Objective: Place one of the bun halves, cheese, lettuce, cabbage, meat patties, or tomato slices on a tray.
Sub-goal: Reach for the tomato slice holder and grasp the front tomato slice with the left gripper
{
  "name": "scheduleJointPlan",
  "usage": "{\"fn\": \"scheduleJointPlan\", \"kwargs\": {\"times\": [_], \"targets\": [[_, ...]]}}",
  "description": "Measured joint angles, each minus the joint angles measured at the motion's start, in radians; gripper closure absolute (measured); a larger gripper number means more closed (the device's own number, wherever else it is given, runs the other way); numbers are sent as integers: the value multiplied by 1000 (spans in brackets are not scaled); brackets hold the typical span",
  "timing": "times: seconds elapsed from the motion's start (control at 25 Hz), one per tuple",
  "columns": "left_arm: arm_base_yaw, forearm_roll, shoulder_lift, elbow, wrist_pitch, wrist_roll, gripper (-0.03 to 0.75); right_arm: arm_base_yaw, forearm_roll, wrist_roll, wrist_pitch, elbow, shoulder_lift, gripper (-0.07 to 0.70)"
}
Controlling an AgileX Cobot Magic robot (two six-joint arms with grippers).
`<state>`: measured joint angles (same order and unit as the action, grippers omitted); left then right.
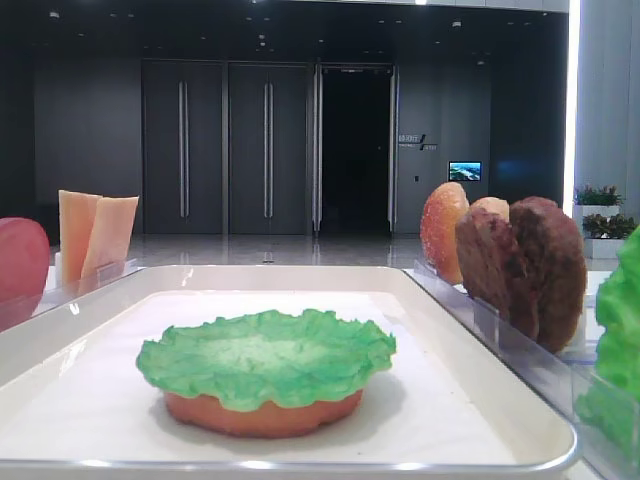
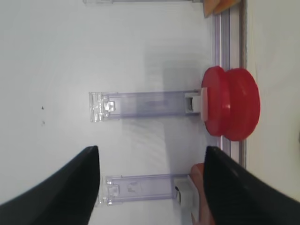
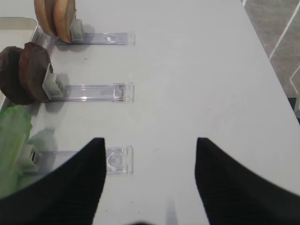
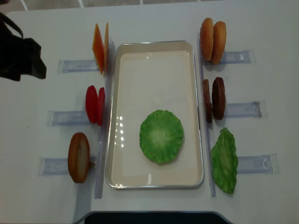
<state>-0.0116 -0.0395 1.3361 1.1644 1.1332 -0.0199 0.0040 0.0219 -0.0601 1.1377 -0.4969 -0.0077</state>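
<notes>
Overhead view: lettuce [image 4: 161, 136] lies in the tray [image 4: 154, 52] toward 6 o'clock, over what looks like a bun half [image 1: 262, 412]. Tomato slices [image 4: 95, 104] stand at its 9 o'clock. Left gripper [image 2: 151, 157] and right gripper [image 3: 150, 145] are partly open, holding nothing.

Bun half [image 1: 262, 414] mostly hidden under the lettuce [image 1: 268, 356], only its lower edge showing; overhead, lettuce covers it entirely; tomato slices [image 1: 20, 262] cut by left frame edge in low view; second lettuce leaf [image 3: 11, 140] cropped at right wrist view's left edge; left gripper [image 2: 151, 187] fingertips run off the bottom edge.
</notes>
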Motion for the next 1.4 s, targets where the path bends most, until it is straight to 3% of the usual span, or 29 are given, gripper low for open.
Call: {"fn": "scheduleJointPlan", "kwargs": {"times": [0.44,0.88,1.4], "targets": [[0,0,217,127,-20,-1,192,0,0,0,0,0,0,202],[6,-1,280,131,-23,-15,192,0,0,0,0,0,0,202],[229,6,280,132,-23,68,192,0,0,0,0,0,0,202]]}}
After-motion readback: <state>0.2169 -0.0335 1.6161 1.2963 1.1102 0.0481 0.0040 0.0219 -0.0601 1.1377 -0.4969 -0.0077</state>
